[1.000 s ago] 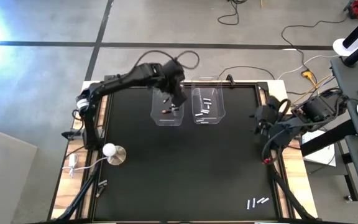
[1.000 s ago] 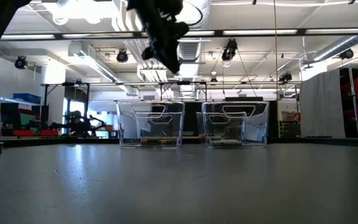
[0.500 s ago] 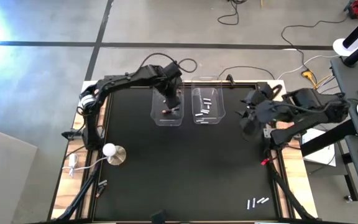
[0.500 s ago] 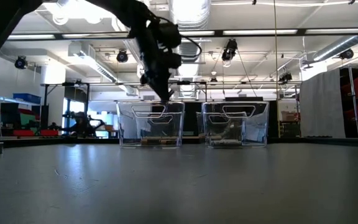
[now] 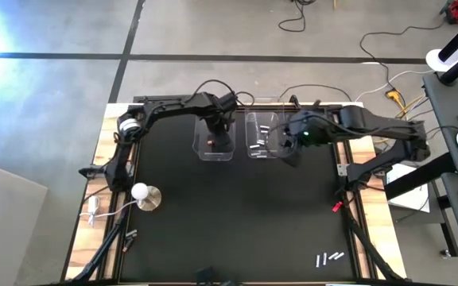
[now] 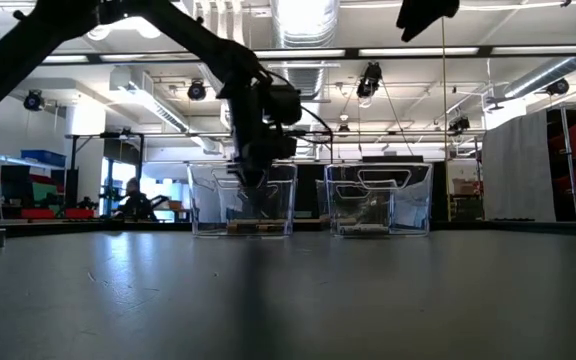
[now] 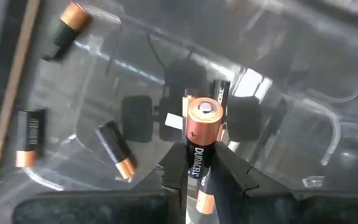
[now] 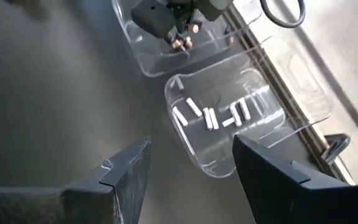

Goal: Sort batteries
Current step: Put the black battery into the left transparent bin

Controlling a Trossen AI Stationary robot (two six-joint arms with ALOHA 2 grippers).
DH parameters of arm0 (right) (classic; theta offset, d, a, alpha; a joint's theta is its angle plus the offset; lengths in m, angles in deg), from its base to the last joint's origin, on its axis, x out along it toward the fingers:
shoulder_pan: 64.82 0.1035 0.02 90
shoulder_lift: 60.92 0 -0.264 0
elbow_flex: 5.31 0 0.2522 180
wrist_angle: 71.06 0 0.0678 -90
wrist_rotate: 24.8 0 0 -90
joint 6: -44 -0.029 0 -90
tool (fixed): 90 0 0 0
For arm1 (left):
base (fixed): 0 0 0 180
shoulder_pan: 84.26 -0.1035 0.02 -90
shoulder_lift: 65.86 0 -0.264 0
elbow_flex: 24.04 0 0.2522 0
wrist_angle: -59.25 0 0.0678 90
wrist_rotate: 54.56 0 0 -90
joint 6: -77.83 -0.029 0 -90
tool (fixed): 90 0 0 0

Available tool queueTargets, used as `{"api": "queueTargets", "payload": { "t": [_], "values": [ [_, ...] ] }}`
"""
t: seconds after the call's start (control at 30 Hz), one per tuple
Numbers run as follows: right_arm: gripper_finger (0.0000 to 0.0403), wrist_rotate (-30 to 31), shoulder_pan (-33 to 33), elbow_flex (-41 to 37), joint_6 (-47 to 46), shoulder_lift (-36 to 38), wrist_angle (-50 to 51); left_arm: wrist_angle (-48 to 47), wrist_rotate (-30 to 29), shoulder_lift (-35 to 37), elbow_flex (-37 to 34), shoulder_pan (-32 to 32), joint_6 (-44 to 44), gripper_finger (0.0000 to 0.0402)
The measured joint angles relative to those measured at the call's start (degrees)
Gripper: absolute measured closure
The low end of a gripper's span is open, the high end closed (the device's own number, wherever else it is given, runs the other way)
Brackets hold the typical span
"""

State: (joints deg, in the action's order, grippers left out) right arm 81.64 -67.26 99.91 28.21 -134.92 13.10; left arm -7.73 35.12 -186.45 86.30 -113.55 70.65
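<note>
Seen from above: left gripper (image 5: 217, 132) lowered into the left clear plastic bin (image 5: 203, 149) at roughly 12 o'clock on the black table top (image 5: 237, 214), fingers clenched on a dark cylindrical battery with copper-coloured ends (image 7: 199, 152), held end-on toward the bin floor. Lying loose on that bin's floor in the left wrist view: at least five more dark copper-tipped batteries (image 7: 117, 149), one near a corner, one by a wall, the rest closer to the held cell. Just beside, at about 1 o'clock, the right clear plastic bin (image 5: 275, 151) with a cluster of silvery-white slim batteries (image 8: 211, 117) on its bottom. Right gripper (image 8: 188, 165) hovering over the right-hand edge of that second bin, fingers spread wide, released, grasping nothing. At 5 o'clock near the table's front edge, four silvery-white batteries (image 5: 329, 258) lying close together on the black surface, well apart from both bins. At 8 o'clock, a white round-based knob (image 5: 144, 195) at the table's left margin. At 4 o'clock, a small red object (image 5: 338, 206) by the right arm's base. From table height: left gripper's tip dipping inside the left bin's rim, both bins side by side.
</note>
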Motion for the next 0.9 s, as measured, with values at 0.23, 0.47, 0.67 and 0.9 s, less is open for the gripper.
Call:
{"api": "queueTargets", "payload": {
  "t": [0.23, 0.47, 0.67, 0.9],
  "values": [
    [0.0184, -1.9, -3.0, 0.0, 0.4, -3.2, 0.0, -0.4, 0.0, -2.5, 0.0, -1.6, 0.3, 0.0371],
    [0.0184, -1.9, -6.0, 0.0, 1.5, -4.8, -0.5, 0.3, -0.1, -4.3, 0.0, -3.3, -1.3, 0.0371],
    [0.0184, -1.9, -9.0, 0.0, 1.5, -4.9, -1.8, 0.8, -0.1, -4.9, 0.0, -3.6, -3.1, 0.0371],
    [0.0184, -1.9, -12.0, 0.0, 1.5, -4.7, -4.2, 0.8, -0.1, -5.4, 0.1, -3.6, -3.3, 0.036]
  ]
}}
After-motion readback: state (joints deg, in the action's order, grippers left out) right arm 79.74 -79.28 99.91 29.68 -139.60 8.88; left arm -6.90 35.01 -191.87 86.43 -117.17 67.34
